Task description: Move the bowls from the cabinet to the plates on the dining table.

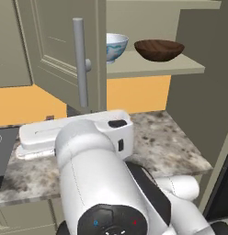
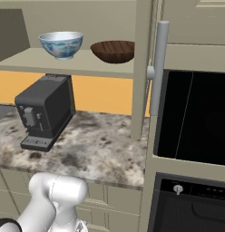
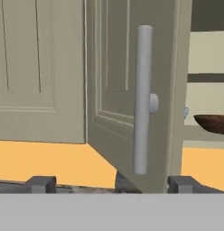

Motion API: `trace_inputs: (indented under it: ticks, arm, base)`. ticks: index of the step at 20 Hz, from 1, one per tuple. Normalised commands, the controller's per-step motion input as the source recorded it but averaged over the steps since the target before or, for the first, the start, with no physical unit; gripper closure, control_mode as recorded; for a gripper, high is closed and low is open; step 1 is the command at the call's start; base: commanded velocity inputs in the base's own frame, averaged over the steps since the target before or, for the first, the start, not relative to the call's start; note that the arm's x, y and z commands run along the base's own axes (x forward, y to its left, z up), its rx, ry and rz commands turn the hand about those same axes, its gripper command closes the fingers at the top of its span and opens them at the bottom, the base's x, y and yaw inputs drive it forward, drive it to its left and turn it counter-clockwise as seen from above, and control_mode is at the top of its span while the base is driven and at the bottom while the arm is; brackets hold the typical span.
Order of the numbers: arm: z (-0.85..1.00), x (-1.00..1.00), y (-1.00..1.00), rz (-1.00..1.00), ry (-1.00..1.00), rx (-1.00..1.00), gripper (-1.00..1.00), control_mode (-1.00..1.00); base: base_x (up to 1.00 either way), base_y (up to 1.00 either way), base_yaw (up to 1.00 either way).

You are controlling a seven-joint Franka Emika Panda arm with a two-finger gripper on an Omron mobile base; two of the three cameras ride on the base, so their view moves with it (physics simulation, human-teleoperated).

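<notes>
- cabinet point(image 1: 60, 50) door open — shelf point(image 2: 64, 63) holds white-blue bowl point(image 2: 61, 44) and brown wood-grain bowl point(image 2: 113, 51), side by side, apart
- fingers point(image 3: 40, 184) spread wide, gripping nothing, facing door handle point(image 3: 142, 99)
- coffee machine point(image 2: 45, 111) on worktop point(image 2: 96, 149)

White bowl point(image 1: 116, 45) half hidden behind cabinet door point(image 1: 60, 50); wooden bowl point(image 3: 213, 122) cut off by edge.

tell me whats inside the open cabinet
On the cabinet shelf sit two bowls: a white and blue bowl and a brown wooden bowl beside it. The open door hides part of the white one from the left.
</notes>
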Motion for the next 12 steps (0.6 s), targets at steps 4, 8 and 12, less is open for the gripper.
trace_inputs:
  ticks: [4, 8, 12]
  arm:
    - [0.0, -0.8, -0.35, -0.02, 0.0, 0.03, -1.0, -1.0]
    - [0.0, -0.52, -0.7, -0.01, 0.0, 0.02, -1.0, -1.0]
    - [0.0, -0.08, -0.97, 0.0, 0.0, 0.0, -1.0, -1.0]
  base:
    - [0.0, 0.0, 0.0]
    - [0.0, 0.0, 0.0]
    - [0.0, 0.0, 0.0]
